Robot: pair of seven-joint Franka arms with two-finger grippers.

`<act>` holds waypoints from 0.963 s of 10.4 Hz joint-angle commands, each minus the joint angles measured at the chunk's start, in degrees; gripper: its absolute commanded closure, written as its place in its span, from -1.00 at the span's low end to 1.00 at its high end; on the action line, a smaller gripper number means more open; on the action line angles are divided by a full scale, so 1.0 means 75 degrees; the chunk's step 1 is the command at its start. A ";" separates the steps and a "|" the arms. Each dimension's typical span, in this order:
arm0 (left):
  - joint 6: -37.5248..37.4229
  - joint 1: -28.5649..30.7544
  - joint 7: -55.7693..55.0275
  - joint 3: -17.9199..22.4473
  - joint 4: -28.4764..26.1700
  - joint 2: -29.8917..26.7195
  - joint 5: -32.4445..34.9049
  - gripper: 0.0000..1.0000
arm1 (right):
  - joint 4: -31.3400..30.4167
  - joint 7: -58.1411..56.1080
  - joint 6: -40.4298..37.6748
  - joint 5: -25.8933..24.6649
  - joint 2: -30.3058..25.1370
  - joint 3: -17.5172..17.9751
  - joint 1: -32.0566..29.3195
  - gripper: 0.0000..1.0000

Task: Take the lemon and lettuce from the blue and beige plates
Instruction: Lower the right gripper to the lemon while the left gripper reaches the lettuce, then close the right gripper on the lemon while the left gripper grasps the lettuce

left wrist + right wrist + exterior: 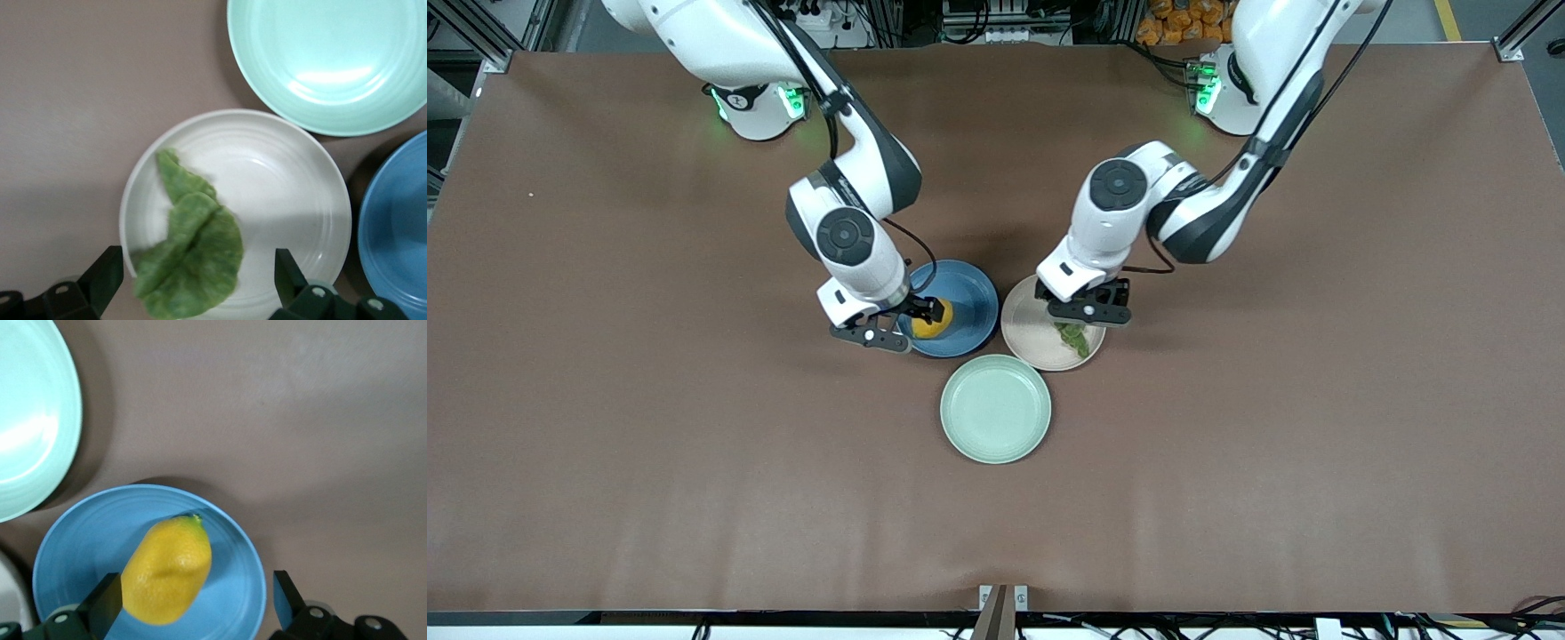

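The yellow-orange lemon point(931, 325) lies on the blue plate point(971, 298). My right gripper point(901, 324) is low over that plate and open. In the right wrist view the lemon point(167, 570) sits between the spread fingers of the right gripper point(195, 600), close against one finger point(105, 603). The green wrinkled lettuce point(1073, 338) lies on the beige plate point(1030, 336). My left gripper point(1089, 313) is low over it and open. In the left wrist view the lettuce point(193, 253) lies between the fingers of the left gripper point(197, 273), overhanging the beige plate's point(280, 193) rim.
An empty mint-green plate point(996, 409) lies just nearer to the front camera than the blue and beige plates, almost touching them. It also shows in the left wrist view point(333, 60) and the right wrist view point(27, 420). Bare brown tabletop point(1272, 427) surrounds the plates.
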 commanded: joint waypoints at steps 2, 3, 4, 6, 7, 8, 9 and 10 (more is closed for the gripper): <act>0.0351 -0.0238 -0.1131 0.0035 0.0067 0.0589 0.1086 -0.81 | 0.0410 0.0961 0.0076 0.0096 0.0537 -0.0037 0.0212 -1.00; 0.0387 -0.0203 -0.1203 0.0046 0.0067 0.0648 0.1309 -0.81 | 0.0421 0.1055 0.0087 0.0305 0.0606 -0.0049 0.0223 -1.00; 0.0387 -0.0168 -0.1204 0.0058 0.0067 0.0695 0.1323 -0.82 | 0.0433 0.1103 0.0203 0.0585 0.0665 -0.0049 0.0246 -1.00; 0.0399 -0.0133 -0.1204 0.0082 0.0137 0.0777 0.1346 -0.82 | 0.0456 0.1534 0.0392 0.0682 0.0829 -0.0049 0.0294 -1.00; 0.0410 -0.0132 -0.1204 0.0082 0.0138 0.0801 0.1347 -0.81 | 0.0456 0.1618 0.0438 0.0682 0.0853 -0.0049 0.0294 -1.00; 0.0411 -0.0132 -0.1215 0.0093 0.0138 0.0813 0.1335 -0.77 | 0.0456 0.1630 0.0439 0.0682 0.0853 -0.0049 0.0282 -0.40; 0.0411 -0.0121 -0.1250 0.0128 0.0149 0.0918 0.1346 -0.65 | 0.0445 0.1677 0.0439 0.0682 0.0853 -0.0049 0.0282 0.76; 0.0411 -0.0144 -0.1262 0.0210 0.0161 0.0953 0.1347 -0.65 | 0.0445 0.1759 0.0450 0.0670 0.0853 -0.0061 0.0317 1.00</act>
